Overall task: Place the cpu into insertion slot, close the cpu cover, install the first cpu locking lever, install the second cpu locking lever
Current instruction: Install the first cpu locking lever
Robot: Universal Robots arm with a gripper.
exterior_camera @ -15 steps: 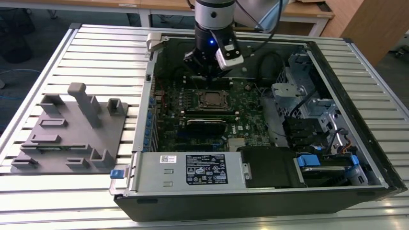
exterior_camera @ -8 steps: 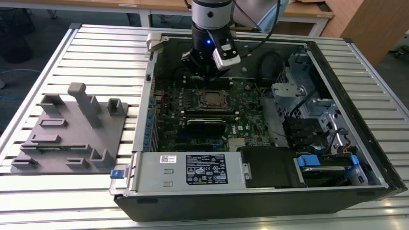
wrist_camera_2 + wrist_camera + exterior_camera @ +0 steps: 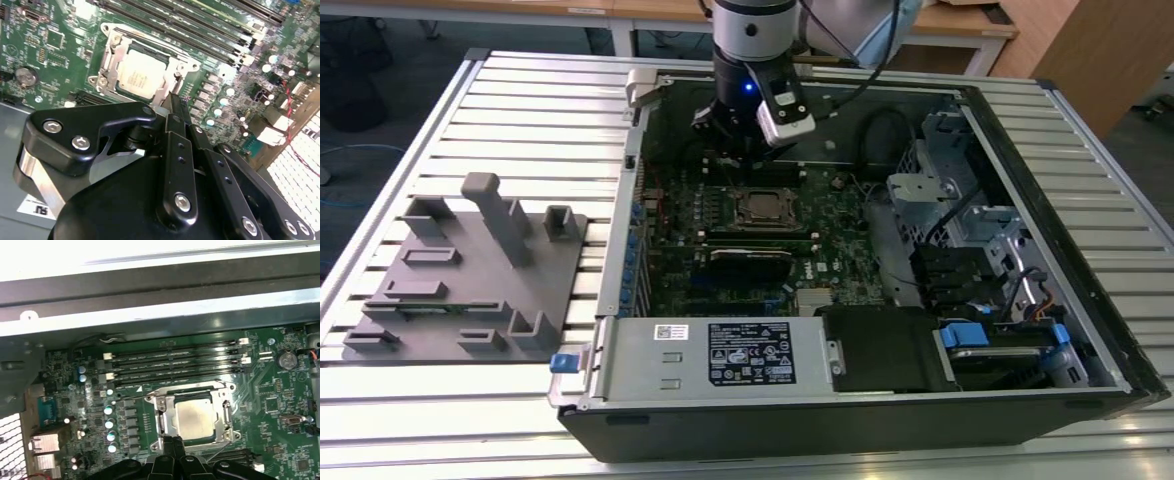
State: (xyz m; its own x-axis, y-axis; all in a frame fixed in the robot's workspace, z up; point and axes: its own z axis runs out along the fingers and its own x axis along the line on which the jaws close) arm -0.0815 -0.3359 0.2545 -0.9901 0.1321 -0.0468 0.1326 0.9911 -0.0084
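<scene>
Hovering upper centre in the exterior view, inside the computer case (image 3: 854, 425), the gripper (image 3: 172, 102) is holding its fingers pressed together beside the cpu cover (image 3: 161, 415), which is lying over the cpu (image 3: 192, 416) in the insertion slot (image 3: 226, 412). Lever-locking seems to be in hand, demanding fine aim.

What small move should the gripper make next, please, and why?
Probably a slight move to the left in the exterior view, at about the same height: the cpu already sits beneath the lowered cpu cover, and the gripper, fingers shut, is at the cover's rim.

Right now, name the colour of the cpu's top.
The cpu is silver-grey; best in second wrist view.
</scene>
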